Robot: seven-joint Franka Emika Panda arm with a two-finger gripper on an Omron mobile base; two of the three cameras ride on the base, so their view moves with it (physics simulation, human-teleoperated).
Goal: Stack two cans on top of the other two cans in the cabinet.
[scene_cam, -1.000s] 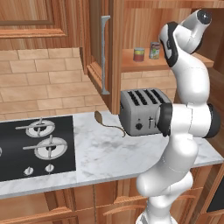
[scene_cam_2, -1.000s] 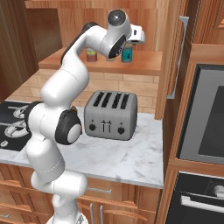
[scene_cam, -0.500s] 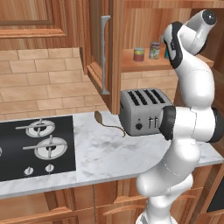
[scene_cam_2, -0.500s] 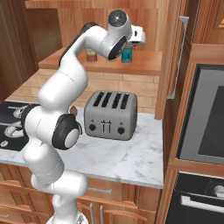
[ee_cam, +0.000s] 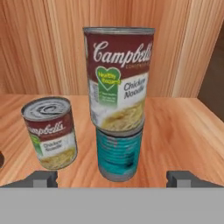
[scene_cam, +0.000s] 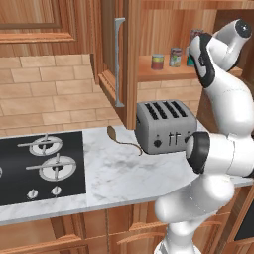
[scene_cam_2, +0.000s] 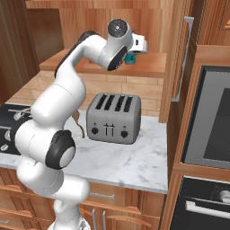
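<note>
So we've got one soup can (ee_cam: 118, 78) sitting upright on top of the teal can (ee_cam: 119, 151), both on the cabinet's plank shelf (ee_cam: 175, 127). The second soup can (ee_cam: 49, 131) stands on the shelf just beside that stack, a bit tilted in the hand view, not touching it. Our pincer (ee_cam: 111, 178) is spread wide, fingertips (ee_cam: 41, 178) on either side of the stack's base and holding nothing. From the left base view we can see the dark red can (scene_cam: 158, 61) further along the shelf, apart from another can (scene_cam: 175, 56), with the cabinet door's grey bar handle (scene_cam: 118, 59) hanging open. Below, a toaster (scene_cam: 161, 126) sits on the marble counter (scene_cam: 114, 173).
</note>
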